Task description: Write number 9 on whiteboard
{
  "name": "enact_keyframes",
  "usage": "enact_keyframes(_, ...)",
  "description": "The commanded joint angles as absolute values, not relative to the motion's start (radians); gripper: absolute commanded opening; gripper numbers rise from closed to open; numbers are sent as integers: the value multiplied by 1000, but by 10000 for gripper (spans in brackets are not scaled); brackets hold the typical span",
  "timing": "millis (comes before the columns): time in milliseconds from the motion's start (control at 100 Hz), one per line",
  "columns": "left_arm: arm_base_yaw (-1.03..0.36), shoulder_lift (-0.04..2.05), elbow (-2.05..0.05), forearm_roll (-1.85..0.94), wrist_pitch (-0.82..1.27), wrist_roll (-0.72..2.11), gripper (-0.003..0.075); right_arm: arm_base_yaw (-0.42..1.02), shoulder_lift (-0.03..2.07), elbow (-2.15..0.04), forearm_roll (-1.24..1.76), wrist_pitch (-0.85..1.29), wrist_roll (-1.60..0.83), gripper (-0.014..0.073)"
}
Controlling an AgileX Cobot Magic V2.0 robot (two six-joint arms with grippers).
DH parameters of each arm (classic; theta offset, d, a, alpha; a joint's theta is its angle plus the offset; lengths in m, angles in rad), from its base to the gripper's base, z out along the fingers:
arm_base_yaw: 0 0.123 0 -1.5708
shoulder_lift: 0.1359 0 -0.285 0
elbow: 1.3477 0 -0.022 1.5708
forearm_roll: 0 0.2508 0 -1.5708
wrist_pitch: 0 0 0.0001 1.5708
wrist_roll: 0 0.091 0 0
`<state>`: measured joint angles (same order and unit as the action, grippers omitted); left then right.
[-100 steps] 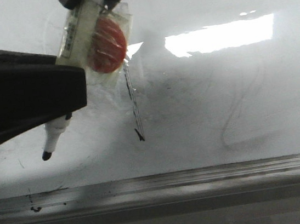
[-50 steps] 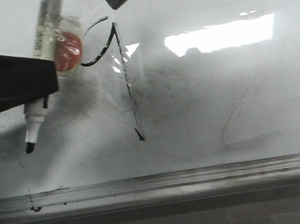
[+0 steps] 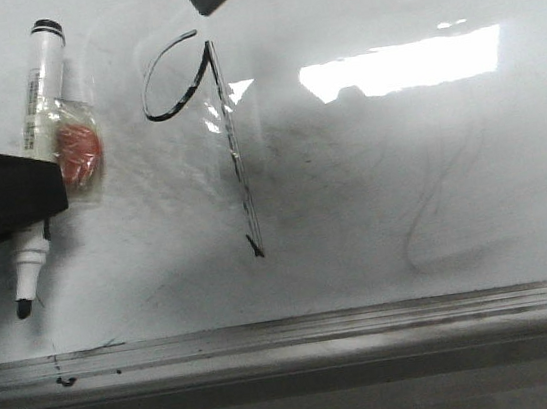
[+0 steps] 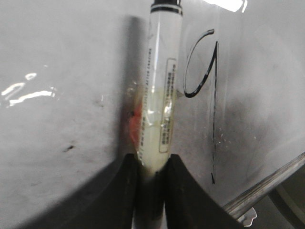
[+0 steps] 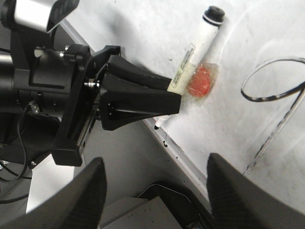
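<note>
The number 9 (image 3: 230, 140) is drawn in thin black on the whiteboard (image 3: 400, 168), a small open loop at top and a long slanted stem. My left gripper (image 3: 50, 189) is shut on a white marker (image 3: 41, 84) with an orange-red blob (image 3: 75, 155) taped to it. The marker's black tip (image 3: 25, 308) points down, well left of the 9. In the left wrist view the gripper (image 4: 151, 164) clamps the marker (image 4: 162, 86) beside the 9 (image 4: 214, 105). My right gripper (image 5: 152, 186) is open and empty, off the board; it sees the marker (image 5: 198, 47) and the 9 (image 5: 271, 90).
A grey metal edge (image 3: 291, 338) runs along the board's bottom, with small black marks (image 3: 65, 381). A faint erased curve (image 3: 439, 233) and window glare (image 3: 401, 65) lie right of the 9. A dark open box (image 5: 157, 200) sits below the board.
My left gripper has carried the marker leftwards and down, away from the figure, turning it more upright. The 9's loop, hidden before, now shows in full.
</note>
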<state>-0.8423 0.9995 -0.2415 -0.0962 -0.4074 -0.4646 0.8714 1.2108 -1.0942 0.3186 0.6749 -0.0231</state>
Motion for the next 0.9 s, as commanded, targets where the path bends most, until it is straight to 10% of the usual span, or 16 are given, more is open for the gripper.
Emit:
enact_keyframes(0, -845, 993, -265, -119, -440, -464, -20, 870, 1192, -1129, 328, 604, -27, 397)
enact_keyframes(260, -845, 993, -265, -113, -441, -464, 0, 870, 1192, -1129, 328, 602, -27, 397)
enact_keyframes(530, -845, 989, -265, -109, -494, -464, 330, 870, 1182, -1129, 277, 595, -27, 275)
enact_keyframes(740, -845, 900, -265, -77, -494, -453, 332, 870, 1091, -1074, 198, 510, -27, -72)
enact_keyframes(890, -845, 770, -263, -60, -471, -396, 216, 870, 953, -952, 121, 400, -27, -65)
